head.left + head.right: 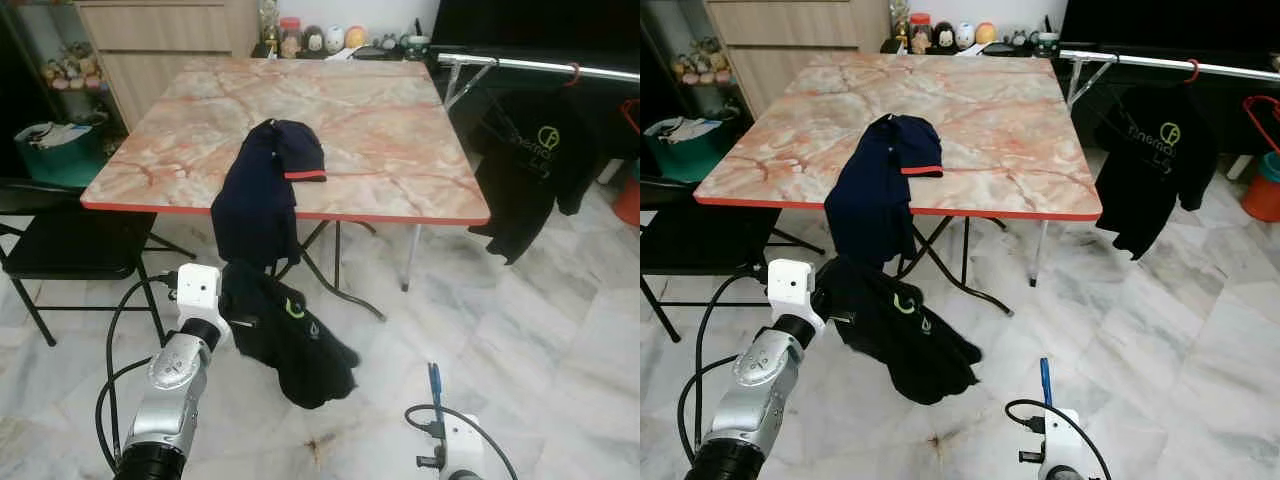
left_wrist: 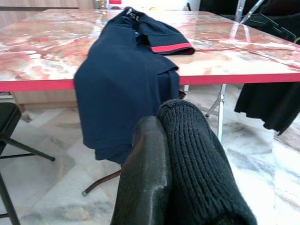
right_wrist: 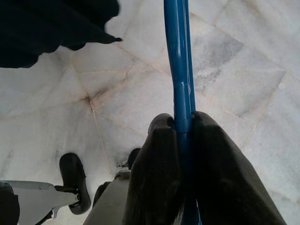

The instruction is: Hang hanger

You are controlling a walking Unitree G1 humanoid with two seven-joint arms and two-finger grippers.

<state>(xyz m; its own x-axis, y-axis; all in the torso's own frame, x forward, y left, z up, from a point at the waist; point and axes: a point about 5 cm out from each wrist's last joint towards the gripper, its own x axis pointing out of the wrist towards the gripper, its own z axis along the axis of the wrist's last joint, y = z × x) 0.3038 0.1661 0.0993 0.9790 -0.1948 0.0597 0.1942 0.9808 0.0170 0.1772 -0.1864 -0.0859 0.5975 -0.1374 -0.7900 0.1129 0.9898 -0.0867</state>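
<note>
My right gripper [image 3: 181, 125] is shut on a blue hanger [image 3: 179, 61], whose thin blue tip [image 1: 434, 383] rises above the wrist high over the floor. My left gripper [image 2: 161, 140] is shut on the ribbed collar of a black shirt [image 1: 292, 342] with a green logo, which hangs down in front of the table. A navy polo [image 1: 262, 190] with red trim drapes over the front edge of the marble-pattern table [image 1: 400, 150]. At the far right a silver rack rail [image 1: 540, 66] carries a black T-shirt [image 1: 535, 160] on a red hanger [image 1: 573, 74].
A black folding chair [image 1: 60, 245] stands to the left, with a green basket [image 1: 55, 155] behind it. The table's metal legs [image 1: 410, 255] are ahead. A red bucket [image 1: 628, 200] sits at the right edge. Open marble floor [image 1: 540, 340] lies to the right.
</note>
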